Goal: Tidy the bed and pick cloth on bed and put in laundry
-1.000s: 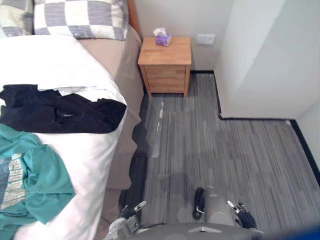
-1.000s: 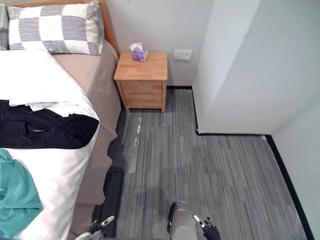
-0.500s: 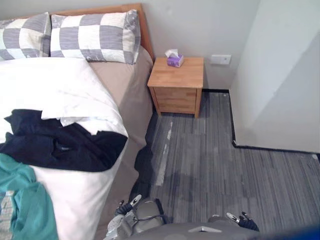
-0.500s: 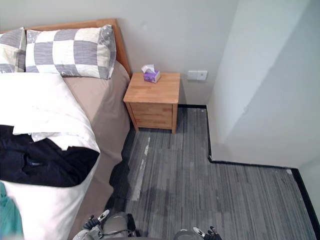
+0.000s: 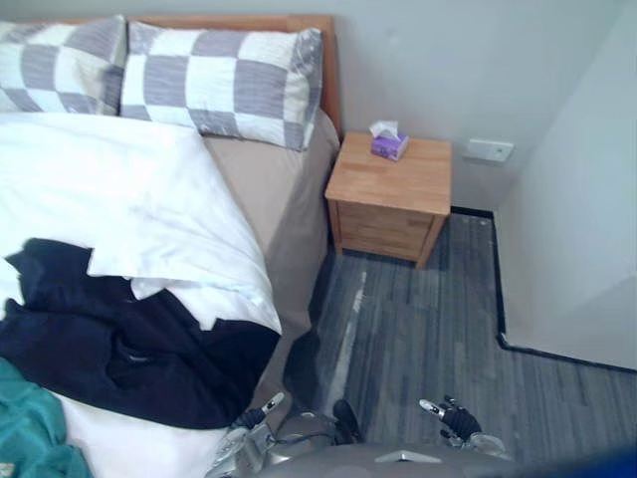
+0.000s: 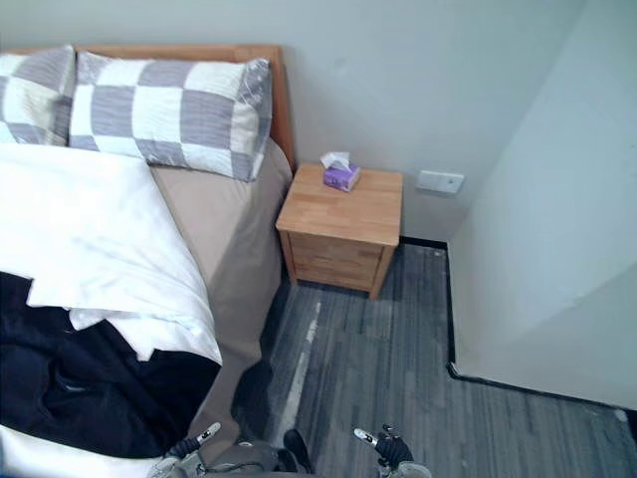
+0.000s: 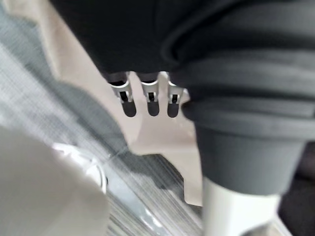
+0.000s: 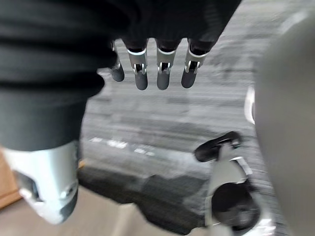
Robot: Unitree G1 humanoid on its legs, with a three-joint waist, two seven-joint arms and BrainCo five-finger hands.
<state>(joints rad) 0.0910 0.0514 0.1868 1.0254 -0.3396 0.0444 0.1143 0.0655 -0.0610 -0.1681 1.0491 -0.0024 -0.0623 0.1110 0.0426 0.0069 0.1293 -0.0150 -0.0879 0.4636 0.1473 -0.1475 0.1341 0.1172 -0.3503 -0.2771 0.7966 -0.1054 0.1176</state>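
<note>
Since the teal cloth (image 5: pixel 30 438) is cut off by the edge of the head view, just a corner of it is seen. It lies on the bed (image 5: pixel 284 199), well to the left of the left hand (image 5: pixel 247 436). One black cloth (image 5: pixel 119 349) is spread on the white duvet (image 5: pixel 119 189) ahead and to the left of that hand, apart from it. Its far edge is hidden under a turned-back fold of the duvet, and what kind of garment it is cannot be made out. Two cloths are thus counted on the bed, the teal one lying against the black one's near side.

Two checked pillows (image 5: pixel 224 85) are set at the head of the bed, far ahead of the left hand, and the one further left (image 5: pixel 50 75) is cropped. One nightstand (image 5: pixel 393 194) stands well ahead of the right hand (image 5: pixel 453 418), just beside the bed. One tissue box (image 5: pixel 386 142) is placed on it, and one socket (image 5: pixel 488 150) is fixed to the wall beyond.

Both hands are held low over the striped floor (image 5: pixel 418 329), and from the head little more than their fingers is seen. In the left wrist view the fingers (image 7: pixel 150 101) are shown straight and spread, with nothing held. The right hand's fingers (image 8: pixel 165 69) hang straight likewise, and nothing is grasped.
</note>
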